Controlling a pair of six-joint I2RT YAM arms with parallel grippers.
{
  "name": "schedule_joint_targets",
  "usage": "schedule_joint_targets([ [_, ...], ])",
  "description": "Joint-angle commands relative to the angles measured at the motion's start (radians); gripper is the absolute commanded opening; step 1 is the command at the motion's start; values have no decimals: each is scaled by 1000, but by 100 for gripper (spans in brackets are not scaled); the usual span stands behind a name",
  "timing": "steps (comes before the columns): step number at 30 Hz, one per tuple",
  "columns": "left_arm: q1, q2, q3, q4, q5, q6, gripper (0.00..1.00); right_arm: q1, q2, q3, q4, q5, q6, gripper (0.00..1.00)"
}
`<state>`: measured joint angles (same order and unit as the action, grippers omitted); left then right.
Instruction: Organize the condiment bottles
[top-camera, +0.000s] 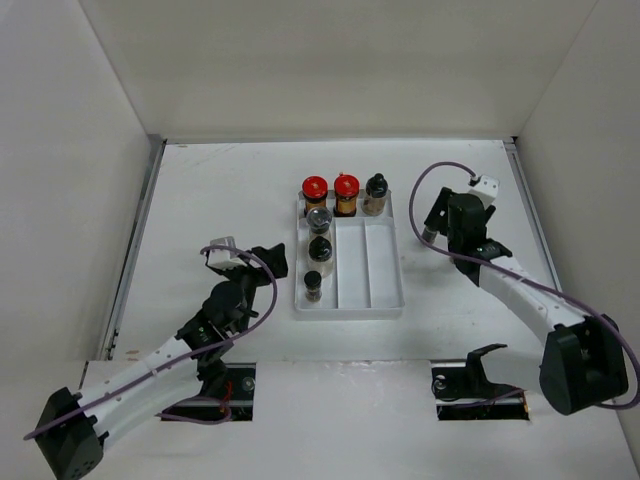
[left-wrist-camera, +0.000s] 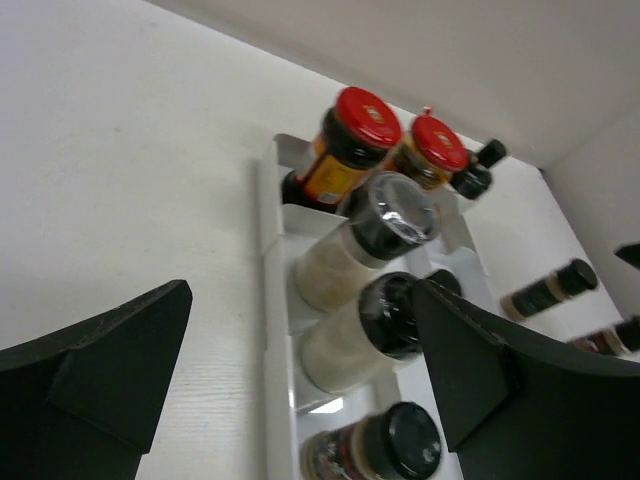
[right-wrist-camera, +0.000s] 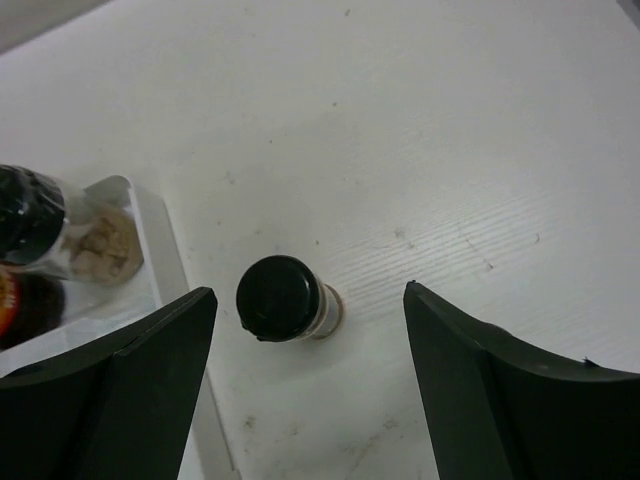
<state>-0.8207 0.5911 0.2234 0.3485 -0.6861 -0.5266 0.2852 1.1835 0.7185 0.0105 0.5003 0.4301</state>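
Six condiment bottles stand in the white divided tray (top-camera: 385, 300). Two red-capped amber ones (top-camera: 316, 189) (top-camera: 346, 188) and a black-capped one (top-camera: 375, 194) fill the back row. The silver-topped shaker (top-camera: 319, 219) and two black-capped jars (top-camera: 320, 248) (top-camera: 313, 285) stand down the left column. My left gripper (top-camera: 272, 257) is open and empty just left of the tray; in its wrist view (left-wrist-camera: 300, 300) the shaker (left-wrist-camera: 398, 215) lies ahead. My right gripper (top-camera: 432, 222) is open above a black-capped jar (right-wrist-camera: 280, 298) standing on the table right of the tray, between the fingers (right-wrist-camera: 310, 290).
The tray's middle and right compartments hold no bottles. White walls close in the table on the left, back and right. In the left wrist view one black-capped jar (left-wrist-camera: 548, 290) and the edge of another (left-wrist-camera: 618, 335) show beyond the tray. The tray corner (right-wrist-camera: 150, 235) lies left of the loose jar.
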Motion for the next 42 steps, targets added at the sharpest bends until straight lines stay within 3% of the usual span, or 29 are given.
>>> schedule_joint_targets([
  [1, 74, 24, -48, 93, -1, -91, 94, -2, 42, 70, -44, 14, -34, 81],
  [8, 156, 73, -124, 164, 91, -179, 94, 9, 139, 124, -52, 12, -40, 73],
  [13, 160, 30, -142, 153, 89, -187, 94, 15, 179, 125, -17, -16, -37, 69],
  [20, 160, 91, -137, 167, 99, -200, 94, 32, 214, 131, -1, -19, -40, 66],
  [30, 156, 134, -133, 195, 111, -200, 94, 44, 113, 98, 17, 0, -44, 64],
  [38, 159, 141, -133, 202, 125, -200, 94, 42, 166, 90, 19, -31, -33, 71],
  [42, 160, 151, -131, 204, 125, -202, 94, 35, 202, 110, 19, -39, -33, 68],
])
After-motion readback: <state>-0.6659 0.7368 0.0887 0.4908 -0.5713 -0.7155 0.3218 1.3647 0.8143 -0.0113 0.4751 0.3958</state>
